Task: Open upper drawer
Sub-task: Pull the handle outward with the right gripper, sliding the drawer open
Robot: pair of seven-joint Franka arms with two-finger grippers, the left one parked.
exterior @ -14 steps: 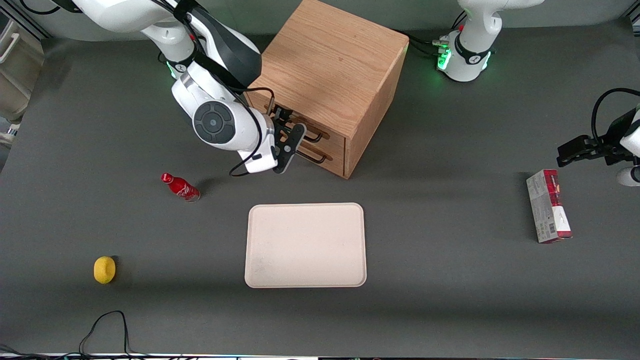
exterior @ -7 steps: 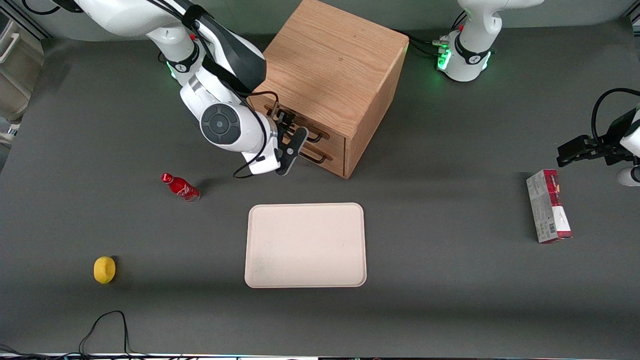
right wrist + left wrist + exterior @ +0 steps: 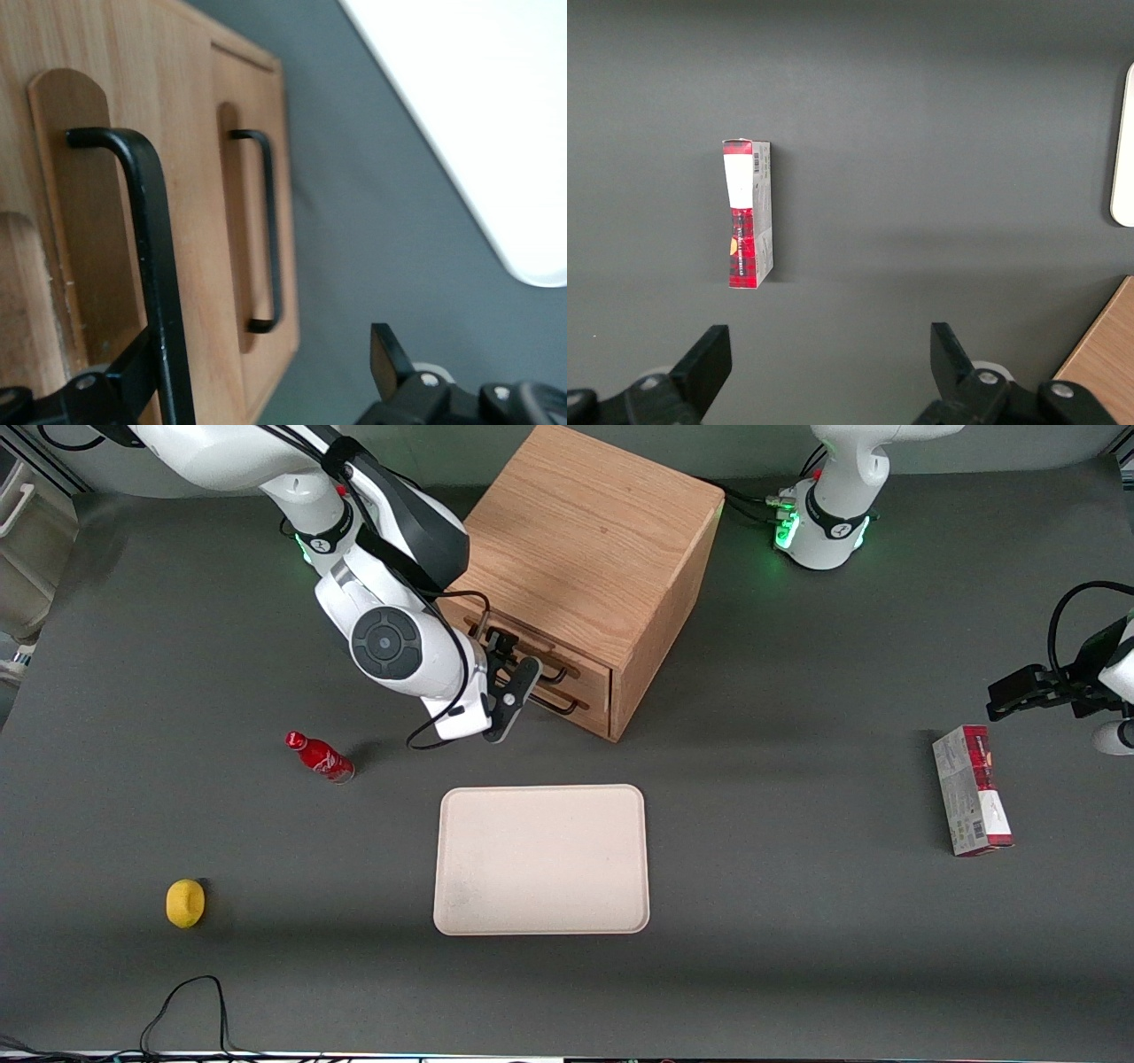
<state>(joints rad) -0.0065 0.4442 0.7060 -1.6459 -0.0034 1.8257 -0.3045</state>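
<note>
The light oak cabinet stands at the back middle of the table. Its upper drawer looks shut, flush with the lower drawer. My right gripper is in front of the drawers at the upper one's black bar handle. In the right wrist view the gripper is open. The upper handle runs just inside one finger, and the other finger stands well apart. The lower drawer's handle shows farther off.
A cream tray lies nearer the front camera than the cabinet. A red bottle and a yellow lemon-like object lie toward the working arm's end. A red and white box lies toward the parked arm's end.
My gripper barely moved, drifting slightly toward the front camera. The drawers have not visibly moved.
</note>
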